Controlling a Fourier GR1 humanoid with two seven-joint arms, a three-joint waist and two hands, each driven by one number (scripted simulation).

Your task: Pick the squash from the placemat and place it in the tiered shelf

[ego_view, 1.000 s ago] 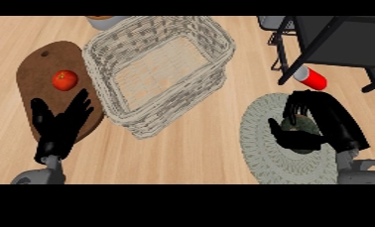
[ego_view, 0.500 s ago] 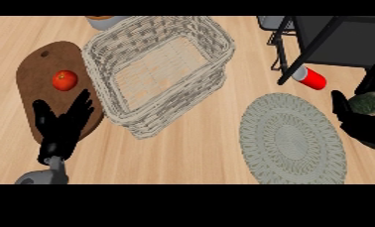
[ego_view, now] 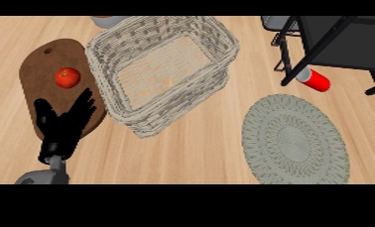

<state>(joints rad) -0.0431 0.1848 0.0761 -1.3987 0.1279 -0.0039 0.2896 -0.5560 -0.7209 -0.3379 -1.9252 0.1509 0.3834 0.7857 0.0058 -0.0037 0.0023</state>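
Across the whole view lay a pale wooden counter (ego_view: pixel 190 161), seen from steeply above. Largest on it was an open wicker basket (ego_view: pixel 162 73), sitting at about eleven o'clock from the centre and turned at an angle, with nothing visible inside. At four o'clock lay a round woven placemat (ego_view: pixel 294 141), flat and bare; the squash the task names was not on it and appeared nowhere in view, so its position, long axis and heading could not be told. At one to two o'clock stood the dark metal frame of the tiered shelf (ego_view: pixel 322 42), only partly in view, with its legs on the counter; it looked placed within reach of the mat as the drop-off point. At nine o'clock lay a brown oval cutting board (ego_view: pixel 44 65), just beside the basket. A red can (ego_view: pixel 316 80) lay on its side at the foot of the shelf, between shelf and mat. A small red tomato (ego_view: pixel 67 77) sat on the board. At eight o'clock the left hand (ego_view: pixel 64 122) rested over the board's lower end, fingers spread and pointing up, holding nothing. No right hand was in view, so whether it carried the squash could not be seen.
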